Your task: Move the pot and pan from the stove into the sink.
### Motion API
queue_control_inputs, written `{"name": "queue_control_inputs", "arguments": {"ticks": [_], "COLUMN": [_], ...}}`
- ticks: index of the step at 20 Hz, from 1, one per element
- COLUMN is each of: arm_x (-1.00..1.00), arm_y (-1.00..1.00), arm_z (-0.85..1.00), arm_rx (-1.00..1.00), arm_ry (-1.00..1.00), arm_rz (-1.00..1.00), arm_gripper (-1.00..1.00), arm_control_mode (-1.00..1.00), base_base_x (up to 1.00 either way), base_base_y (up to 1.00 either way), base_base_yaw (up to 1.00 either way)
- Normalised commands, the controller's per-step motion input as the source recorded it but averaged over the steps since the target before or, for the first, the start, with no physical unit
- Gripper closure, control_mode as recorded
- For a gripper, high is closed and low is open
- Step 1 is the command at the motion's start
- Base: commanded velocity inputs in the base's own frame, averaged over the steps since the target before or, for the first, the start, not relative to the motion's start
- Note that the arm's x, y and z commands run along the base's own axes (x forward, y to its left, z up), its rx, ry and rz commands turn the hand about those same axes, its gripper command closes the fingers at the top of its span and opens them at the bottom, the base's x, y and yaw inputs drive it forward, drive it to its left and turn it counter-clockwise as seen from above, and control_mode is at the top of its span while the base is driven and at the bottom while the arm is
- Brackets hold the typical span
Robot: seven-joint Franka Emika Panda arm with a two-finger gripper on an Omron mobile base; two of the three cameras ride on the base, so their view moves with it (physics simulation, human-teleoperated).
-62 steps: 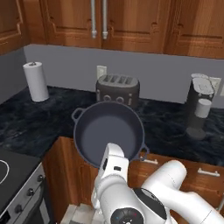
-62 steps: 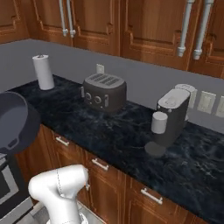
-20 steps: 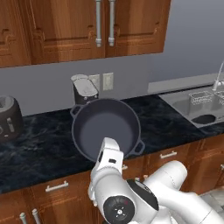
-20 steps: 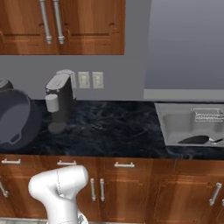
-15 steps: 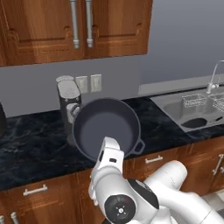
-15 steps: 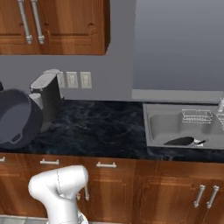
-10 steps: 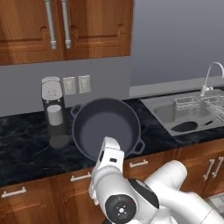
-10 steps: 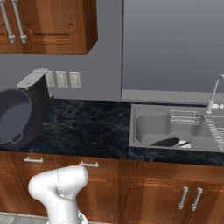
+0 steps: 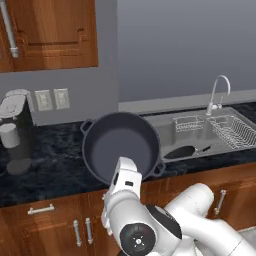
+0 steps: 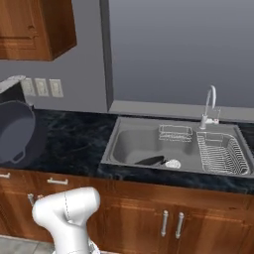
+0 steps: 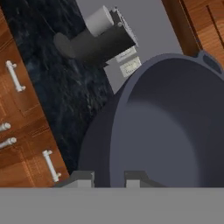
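I hold the deep dark grey pot (image 9: 120, 149) tilted up in front of the arm, above the counter's front edge. My gripper (image 11: 109, 177) is shut on its near rim, one fingertip on each side of the wall. The same pot (image 10: 15, 133) sits at the left edge of the right base view, and in the hand view the pot (image 11: 162, 131) takes up most of the picture. The black pan (image 9: 182, 151) lies flat in the steel sink (image 9: 162, 121), its handle pointing right. From the right base view the pan (image 10: 150, 160) rests on the sink (image 10: 128, 141) floor. The stove is out of view.
A curved faucet (image 10: 212, 101) stands behind the basin. A wire dish rack (image 10: 221, 151) fills the sink's right part, with a small wire basket (image 10: 174, 133) at the back. A coffee machine (image 9: 15, 130) stands on the dark counter at the left, under a wall cabinet (image 9: 47, 35).
The whole picture has shifted left, so the base has driven right along the counter. The sink now lies close ahead. The pot stays in my grip as before.
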Motion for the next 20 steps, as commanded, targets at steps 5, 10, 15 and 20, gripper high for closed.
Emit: {"name": "queue_control_inputs", "arguments": {"ticks": [5,10,15,20], "arm_x": [0.00,0.00,0.00,0.00], "arm_y": [0.00,0.00,0.00,0.00], "arm_z": [0.00,0.00,0.00,0.00], "arm_rx": [0.00,0.00,0.00,0.00], "arm_ry": [0.00,0.00,0.00,0.00], "arm_rz": [0.00,0.00,0.00,0.00], "arm_gripper": [1.00,1.00,1.00,1.00], "arm_control_mode": [1.00,1.00,1.00,1.00], "base_base_x": [0.00,0.00,0.00,0.00], "base_base_y": [-0.92,-0.94,-0.82,-0.25], "base_base_yaw": [0.09,0.06,0.02,0.00]}}
